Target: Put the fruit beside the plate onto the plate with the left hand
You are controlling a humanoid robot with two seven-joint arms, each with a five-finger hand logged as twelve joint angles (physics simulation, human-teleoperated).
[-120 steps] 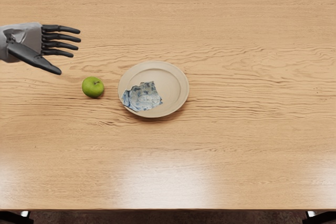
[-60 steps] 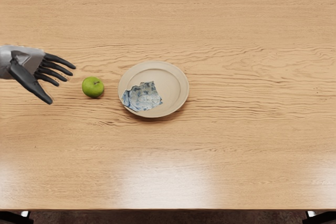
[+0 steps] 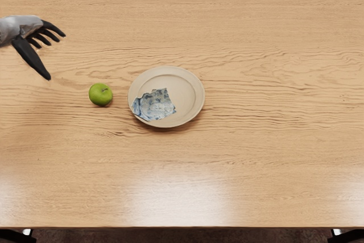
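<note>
The near stretch of the table (image 3: 227,186) is bare wood with a glare patch, so your trouble lies farther in. The green apple (image 3: 100,94) sits on the wood just left of the plate (image 3: 193,86), close to its rim but apart from it, and not yet on it. It is round, so I judge that a glancing touch from the side will send it rolling, either toward you or off along the grain. Close only with the palm well over it. On the plate, a crumpled blue-and-white scrap (image 3: 153,104) covers the half nearest the apple. Set the fruit on that and it may tip or slide back over the low rim, so aim for the bare far-right part instead. Farthest back, at the picture's left edge, your left hand (image 3: 28,35) hangs well apart from the apple. It holds nothing, its fingers (image 3: 52,27) are loosely fanned, and the long thumb (image 3: 35,61) points down toward the fruit. From there the reach is long and slanted, which I think makes a sideways knock likely. Compared with half a second ago, the hand has drawn up and away from the apple rather than closing in, and more of it is cut off by the edge. The apple, plate and scrap have not shifted.
</note>
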